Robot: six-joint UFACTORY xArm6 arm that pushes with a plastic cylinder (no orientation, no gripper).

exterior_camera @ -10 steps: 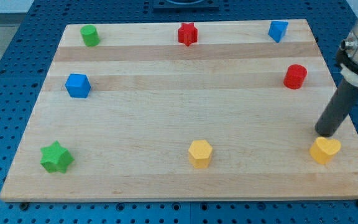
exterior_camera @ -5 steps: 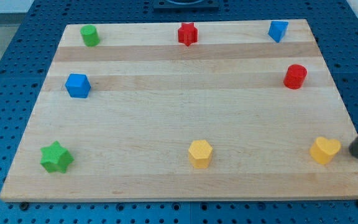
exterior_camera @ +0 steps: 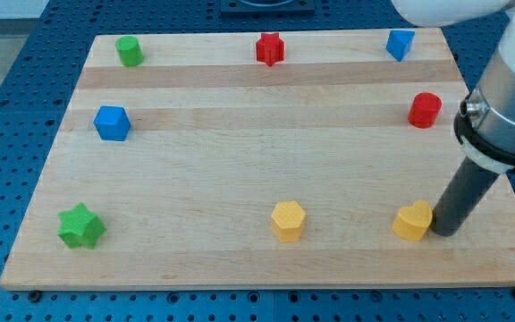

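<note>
My tip (exterior_camera: 443,231) rests on the board near the view's bottom right, pressed against the right side of the yellow heart block (exterior_camera: 412,222). A yellow hexagon block (exterior_camera: 288,220) lies further to the view's left along the same bottom row. Up the right side, above the rod, stands a red cylinder (exterior_camera: 425,109). The rod rises from the tip toward the view's upper right into the arm's grey body.
A blue block (exterior_camera: 400,43), a red star (exterior_camera: 270,48) and a green cylinder (exterior_camera: 130,51) line the view's top edge. A blue cube (exterior_camera: 112,122) sits at the left, a green star (exterior_camera: 81,225) at the bottom left. The wooden board (exterior_camera: 240,161) lies on a blue perforated table.
The rod swung around to the right of the yellow heart, then came back in and slid the heart toward the view's left by about a block's width.
</note>
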